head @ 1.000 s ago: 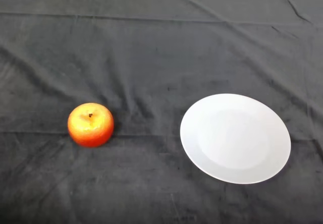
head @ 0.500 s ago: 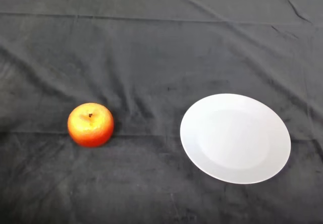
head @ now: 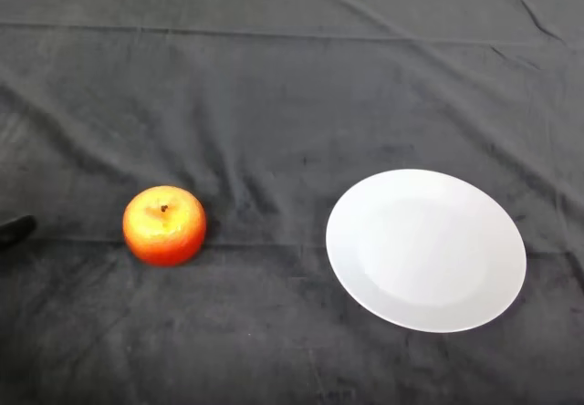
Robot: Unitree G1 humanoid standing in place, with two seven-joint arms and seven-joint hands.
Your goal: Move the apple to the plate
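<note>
apple (head: pixel 164 225) sits stem-up on the dark-clothed tabletop (head: pixel 292 86), well left of the white plate (head: pixel 425 250). only a black tip of the hand (head: pixel 15 231) shows at the left edge; its grasp cannot be told.

black hand (head: pixel 15 230), rounded tip, only a sliver visible

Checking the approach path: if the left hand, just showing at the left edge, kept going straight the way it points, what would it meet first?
Probably the apple. Only a tip of the left hand shows, aimed rightward with bare dark cloth between; its height is unclear.
</note>
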